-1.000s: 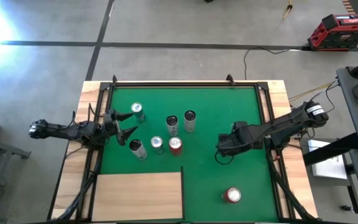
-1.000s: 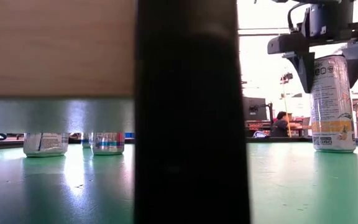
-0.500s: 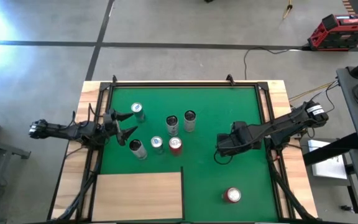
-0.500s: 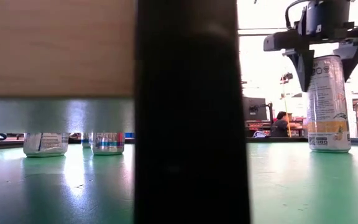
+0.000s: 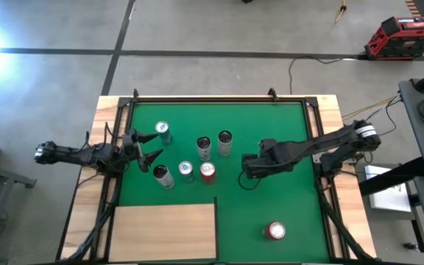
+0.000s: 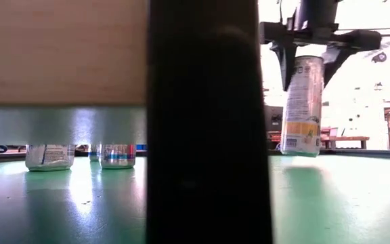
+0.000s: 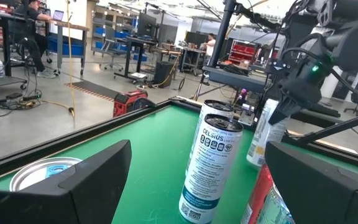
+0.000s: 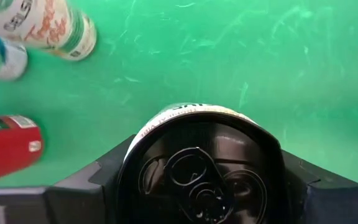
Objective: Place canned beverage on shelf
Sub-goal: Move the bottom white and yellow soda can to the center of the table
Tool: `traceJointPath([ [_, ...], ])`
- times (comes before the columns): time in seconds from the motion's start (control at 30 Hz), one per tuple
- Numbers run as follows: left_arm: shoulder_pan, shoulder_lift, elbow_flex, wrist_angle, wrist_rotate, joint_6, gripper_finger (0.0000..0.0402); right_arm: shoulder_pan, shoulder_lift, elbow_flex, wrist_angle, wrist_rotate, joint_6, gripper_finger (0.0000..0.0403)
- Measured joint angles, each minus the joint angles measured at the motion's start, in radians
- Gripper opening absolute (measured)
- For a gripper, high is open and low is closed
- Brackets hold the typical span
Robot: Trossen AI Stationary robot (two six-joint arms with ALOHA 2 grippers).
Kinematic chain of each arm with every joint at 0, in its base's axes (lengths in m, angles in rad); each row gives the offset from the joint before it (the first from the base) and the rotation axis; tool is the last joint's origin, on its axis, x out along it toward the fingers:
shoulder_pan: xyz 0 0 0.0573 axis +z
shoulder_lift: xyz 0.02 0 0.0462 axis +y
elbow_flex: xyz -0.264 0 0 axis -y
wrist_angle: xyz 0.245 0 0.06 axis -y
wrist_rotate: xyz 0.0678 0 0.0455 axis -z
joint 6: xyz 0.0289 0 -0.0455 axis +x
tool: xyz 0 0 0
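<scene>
The right gripper (image 5: 250,168) is clamped on a tall pale can (image 6: 302,105), one finger on each side just under its rim, and the can hangs upright, clear of the green mat (image 5: 271,132). A second ago the same can stood on the mat further toward the right edge; since then the gripper has lifted it and carried it leftward, nearer the cluster of cans. Looking down past the fingers, the held can's dark top and pull tab fill the right wrist view. Just beyond the gripper's left stand the nearest cans, a red one (image 5: 207,171) and a dark-topped one (image 5: 224,140), the second reading "CELSIUS" down its side in the left wrist view. Another red can (image 5: 275,231) sits alone nearer the front edge. The shelf (image 5: 164,230), a pale wooden panel, lies well apart at the front-left corner. The left gripper (image 5: 147,146) waits unchanged at the left edge, fingers spread wide.
</scene>
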Motion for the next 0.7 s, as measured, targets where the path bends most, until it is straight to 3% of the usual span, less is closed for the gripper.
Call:
traceJointPath([
  [0.33, 0.0, 0.0, 0.0, 0.002, 0.0, 0.0, 0.0355, -0.049, 0.196, 0.271, -0.072, -0.007, -0.192, 0.0241],
  [0.7, 0.0, 0.0, 0.0, 0.001, 0.0, 0.0, 0.0355, -0.074, 0.364, 0.465, -0.083, -0.01, -0.288, 0.0242],
])
